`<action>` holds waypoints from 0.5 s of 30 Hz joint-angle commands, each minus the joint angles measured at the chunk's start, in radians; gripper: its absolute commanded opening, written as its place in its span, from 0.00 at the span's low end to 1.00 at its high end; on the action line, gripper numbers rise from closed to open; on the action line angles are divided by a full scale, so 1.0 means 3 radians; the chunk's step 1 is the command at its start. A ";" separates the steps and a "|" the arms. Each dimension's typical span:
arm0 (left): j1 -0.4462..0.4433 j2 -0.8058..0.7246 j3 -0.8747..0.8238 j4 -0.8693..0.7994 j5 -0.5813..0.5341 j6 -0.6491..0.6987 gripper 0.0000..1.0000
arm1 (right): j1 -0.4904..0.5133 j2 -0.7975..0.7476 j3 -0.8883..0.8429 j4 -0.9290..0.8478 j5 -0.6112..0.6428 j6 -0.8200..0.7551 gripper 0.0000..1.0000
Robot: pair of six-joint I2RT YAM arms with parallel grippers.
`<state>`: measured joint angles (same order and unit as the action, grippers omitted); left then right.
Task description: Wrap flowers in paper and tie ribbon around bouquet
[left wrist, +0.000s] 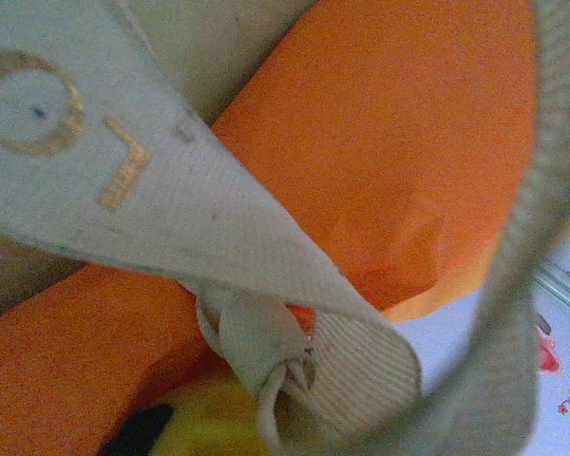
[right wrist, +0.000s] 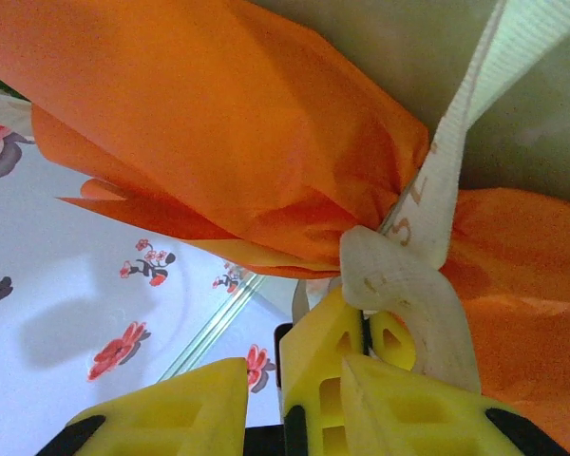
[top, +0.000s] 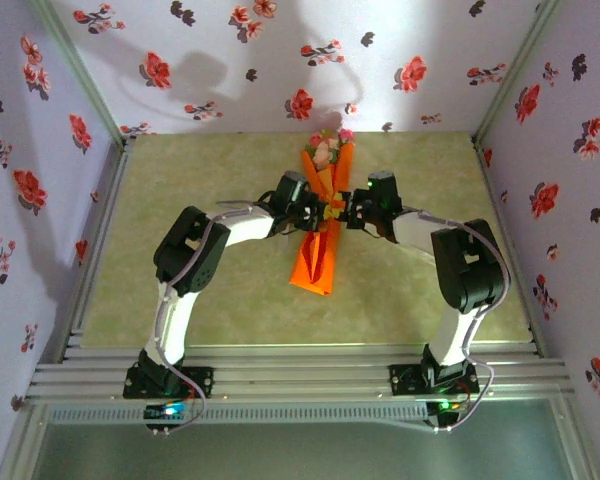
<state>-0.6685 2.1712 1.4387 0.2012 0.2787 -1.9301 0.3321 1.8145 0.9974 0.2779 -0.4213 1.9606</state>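
— What are the grippers doing?
— The left gripper (top: 318, 209) is pressing its fingers together on the ribbon (left wrist: 171, 199), right beside the single knot (left wrist: 266, 347). The right gripper (top: 348, 212) is holding its yellow fingers (right wrist: 171, 408) partly apart, and a loop (right wrist: 399, 285) of that ribbon is lying against one of them. Whether it is pinching anything, I cannot tell.
— And the bouquet?
— One bouquet (top: 318, 258) is lying mid-table between the two grippers. The ribbon is cinching the orange paper (right wrist: 218, 123) at the waist, and the flowers (top: 330, 147) are pointing at the back wall. The blooms are too small to count.
— The surroundings?
— A pale green mottled table (top: 180, 290) is carrying everything. Three walls (top: 230, 60) papered with red flower prints are closing it in. Aluminium rails (top: 300, 375) are running along the near edge, where the two arms (top: 195, 260) are standing.
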 commanded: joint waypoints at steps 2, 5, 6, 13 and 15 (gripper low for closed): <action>-0.0016 -0.0114 0.0000 -0.0006 -0.0075 0.0067 0.00 | 0.0008 0.0016 -0.0064 -0.0037 0.0080 0.0025 0.33; -0.0017 -0.0120 0.0000 -0.0011 -0.0078 0.0062 0.00 | 0.0008 0.0052 -0.0110 0.0013 0.0075 0.0039 0.33; -0.0017 -0.0120 0.0003 -0.0011 -0.0077 0.0059 0.00 | 0.0008 0.0056 -0.0129 0.0031 0.0072 0.0051 0.33; -0.0016 -0.0120 0.0011 -0.0011 -0.0073 0.0061 0.00 | 0.0008 0.0035 -0.0195 0.0027 0.0089 0.0045 0.35; -0.0018 -0.0119 0.0011 -0.0001 -0.0072 0.0053 0.00 | 0.0010 0.0068 -0.0186 0.0073 0.0093 0.0068 0.35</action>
<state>-0.6685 2.1712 1.4387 0.2012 0.2787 -1.9301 0.3321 1.8149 0.9504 0.2787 -0.4179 1.9652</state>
